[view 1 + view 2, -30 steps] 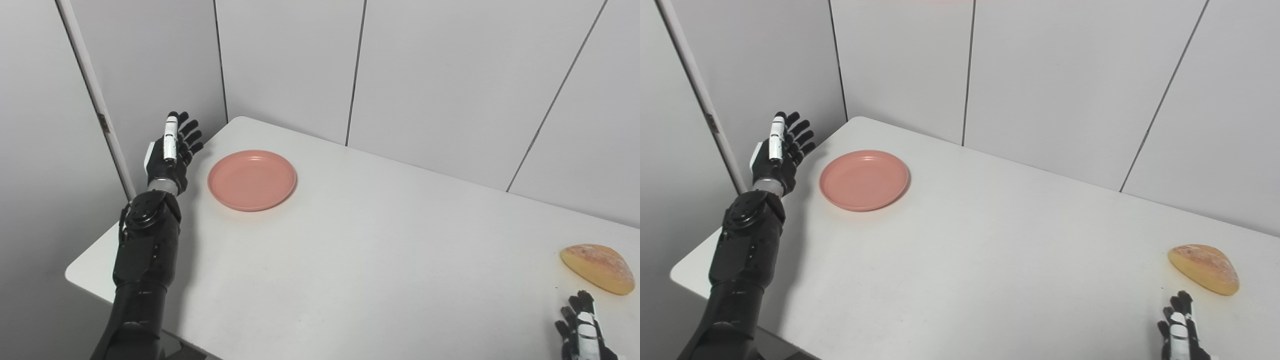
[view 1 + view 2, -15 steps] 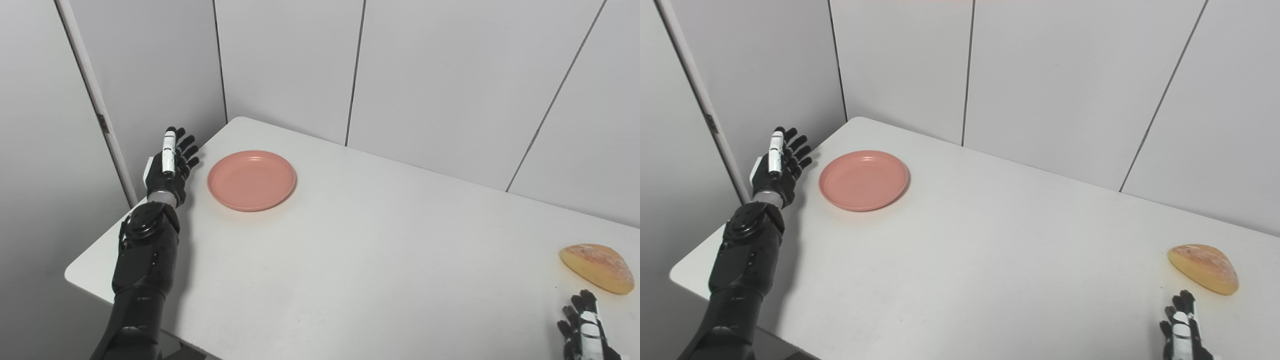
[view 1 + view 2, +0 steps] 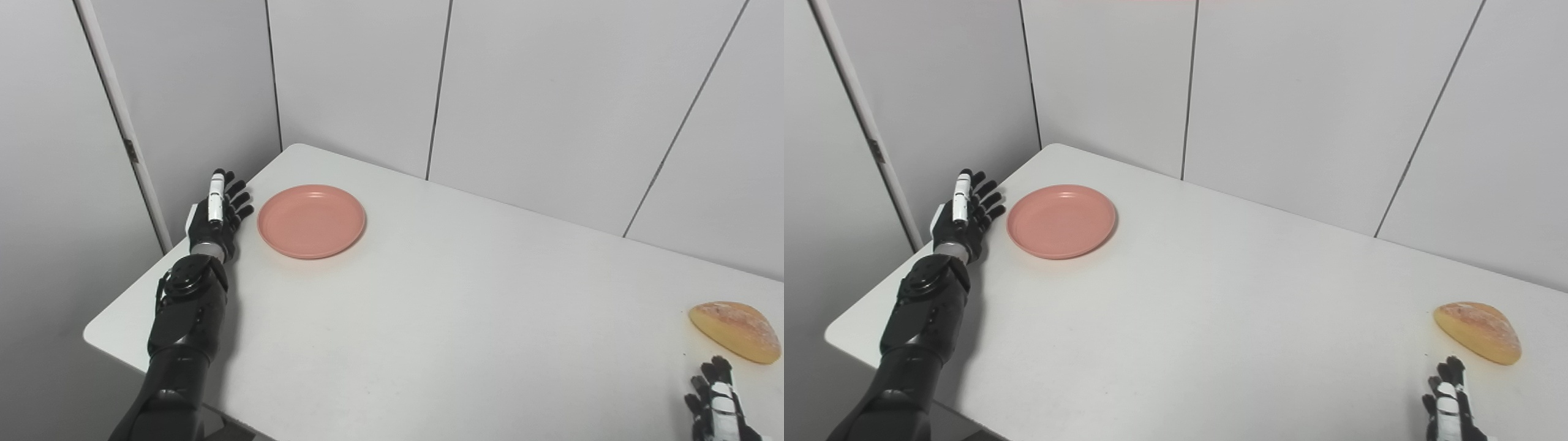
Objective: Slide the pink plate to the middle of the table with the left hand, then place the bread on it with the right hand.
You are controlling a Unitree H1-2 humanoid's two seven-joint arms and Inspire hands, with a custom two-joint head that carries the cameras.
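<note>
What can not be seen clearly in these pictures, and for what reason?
- Right robot hand: cut off by the bottom edge in both views; only the fingers and part of the back show, so its palm is hidden.
- Left robot hand: seen from the back; whether it touches the table cannot be told. It stands apart from the pink plate.
- Bread: its underside is hidden.
- Table: its near right part is cut off by the picture edges.

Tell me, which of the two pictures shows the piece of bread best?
The right eye view: the bread sits whole there, well clear of the picture's edge. The left eye view shows the same bread whole too, but pressed close to the right border.
</note>
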